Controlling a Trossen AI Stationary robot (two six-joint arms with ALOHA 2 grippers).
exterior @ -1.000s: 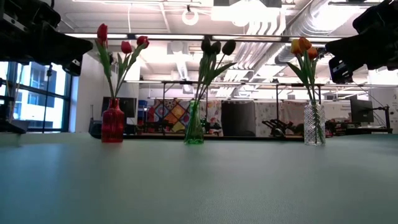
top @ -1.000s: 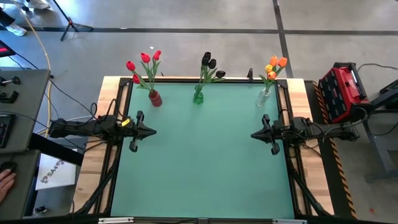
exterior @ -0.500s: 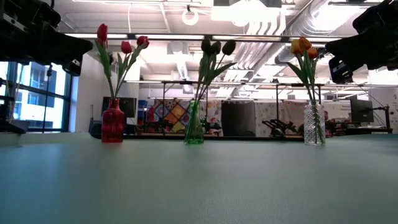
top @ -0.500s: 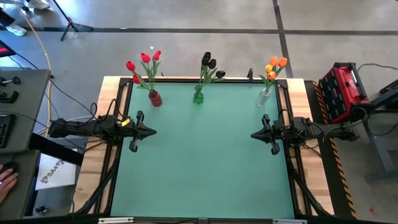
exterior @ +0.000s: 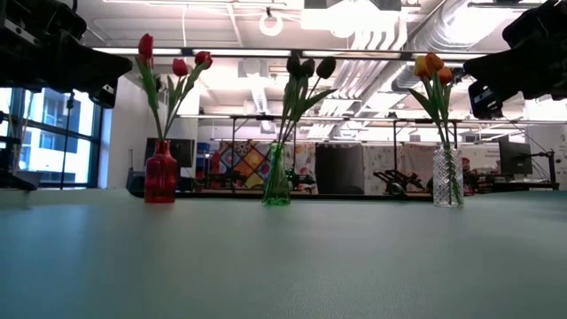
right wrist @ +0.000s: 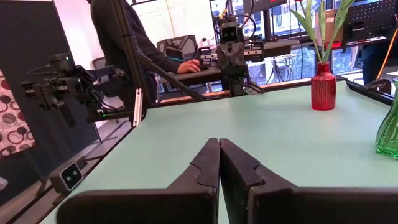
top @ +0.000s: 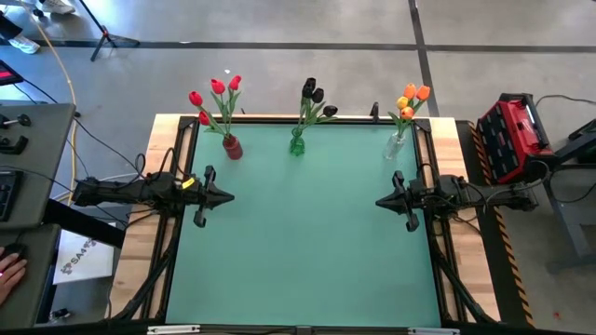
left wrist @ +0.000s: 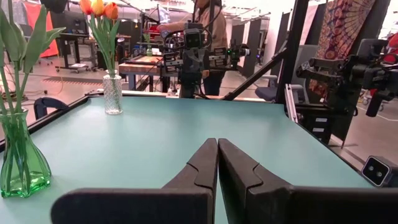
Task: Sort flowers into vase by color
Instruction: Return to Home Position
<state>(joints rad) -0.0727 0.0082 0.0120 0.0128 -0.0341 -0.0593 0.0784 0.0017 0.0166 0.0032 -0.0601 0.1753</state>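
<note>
Three vases stand along the table's far edge. A red vase (top: 232,147) holds the red flowers (top: 216,96), a green vase (top: 297,144) holds the black flowers (top: 314,96), and a clear vase (top: 396,145) holds the orange and yellow flowers (top: 410,99). Each bunch sticks into its vase by the stems. My left gripper (top: 228,196) hovers shut at the table's left side, and my right gripper (top: 380,201) hovers shut at the right side. Both point toward the table's middle, away from the vases.
The green mat (top: 303,242) lies bare between the two grippers and toward the near edge. A red case (top: 512,135) sits beyond the table's right side. A person sits behind the far arm in the right wrist view (right wrist: 124,37). A hand (top: 9,272) rests at the left desk.
</note>
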